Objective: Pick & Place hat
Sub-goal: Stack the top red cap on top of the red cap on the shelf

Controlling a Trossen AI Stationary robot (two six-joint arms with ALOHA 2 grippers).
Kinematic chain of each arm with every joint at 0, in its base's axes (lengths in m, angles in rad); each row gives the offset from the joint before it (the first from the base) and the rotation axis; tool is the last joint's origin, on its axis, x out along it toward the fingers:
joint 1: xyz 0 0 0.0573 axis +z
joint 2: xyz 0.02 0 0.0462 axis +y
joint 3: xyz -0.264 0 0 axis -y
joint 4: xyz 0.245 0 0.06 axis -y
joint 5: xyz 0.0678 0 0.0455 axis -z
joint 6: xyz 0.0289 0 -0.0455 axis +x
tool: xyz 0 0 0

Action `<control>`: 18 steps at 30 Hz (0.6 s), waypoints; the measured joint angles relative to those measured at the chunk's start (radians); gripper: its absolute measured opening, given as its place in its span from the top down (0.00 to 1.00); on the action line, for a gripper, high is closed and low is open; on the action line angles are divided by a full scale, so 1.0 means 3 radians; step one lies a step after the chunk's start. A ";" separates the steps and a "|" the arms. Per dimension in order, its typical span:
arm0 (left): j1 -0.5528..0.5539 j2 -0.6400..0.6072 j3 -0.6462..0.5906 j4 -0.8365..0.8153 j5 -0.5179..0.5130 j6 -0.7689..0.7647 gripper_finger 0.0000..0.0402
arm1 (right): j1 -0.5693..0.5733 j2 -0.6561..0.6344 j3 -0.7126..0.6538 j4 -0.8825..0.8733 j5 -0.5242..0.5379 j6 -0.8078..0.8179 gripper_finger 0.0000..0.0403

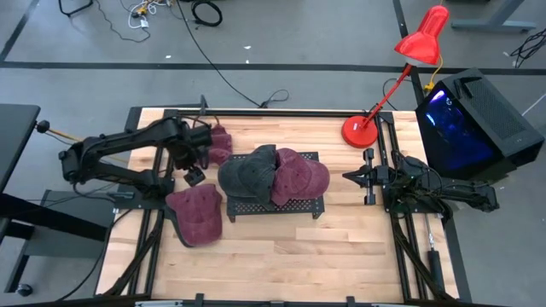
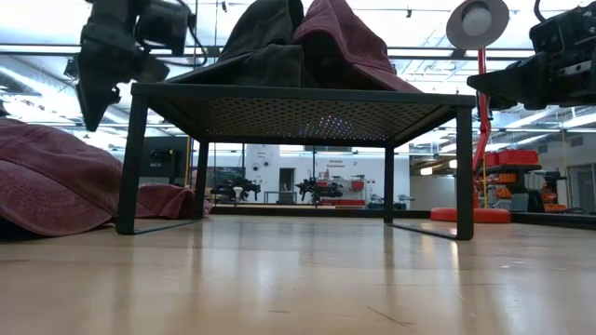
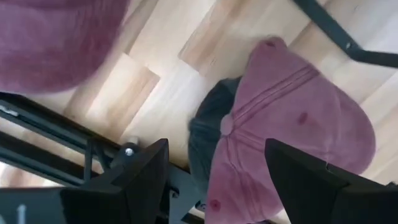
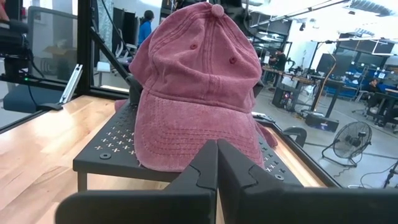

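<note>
- Left gripper (image 1: 195, 176) hangs over the table's left part, fingers spread wide, nothing between them; it sits between the maroon hat at the back left (image 1: 218, 143) and the maroon hat on the tabletop (image 1: 195, 213), just left of the rack.
- L wrist view: its two dark fingers (image 3: 140, 180) frame a maroon hat (image 3: 292, 124) lying on top of a dark grey-green hat below, not touched.
- Low view: same gripper (image 2: 98, 88) hangs tips-down above the near-left maroon hat (image 2: 51, 186), apart from it.
- Right gripper (image 1: 350, 176) is clenched tight, holding nothing, parked right of the rack & pointing at it; fingers (image 4: 214, 171) pressed together in its wrist view.
- Black mesh rack (image 1: 273, 207) stands mid-table; on top a dark grey hat (image 1: 247, 175) on the left, touching a maroon hat (image 1: 300, 175) on the right.
- R wrist view: that maroon hat (image 4: 196, 93) sits brim-forward on the rack (image 4: 109, 146).
- Red desk lamp (image 1: 401, 77) stands at the table's back right; black box w/ blue glow (image 1: 469, 124) off the right edge.
- People visible far back in the room, R wrist view.
</note>
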 joint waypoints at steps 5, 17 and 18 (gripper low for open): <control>0.0204 0.0002 -0.0200 0.0077 0.0414 0.0212 0.33 | 0.0001 -0.0001 0.0000 0.0000 0.0000 0.0000 0.99; 0.0548 0.0008 -0.0447 0.0242 0.0679 0.0519 0.33 | 0.0001 0.0000 0.0000 0.0000 0.0000 0.0000 0.99; 0.0567 0.0009 -0.0481 0.0275 0.0681 0.0520 0.33 | 0.0000 0.0000 0.0000 0.0000 0.0000 0.0000 0.99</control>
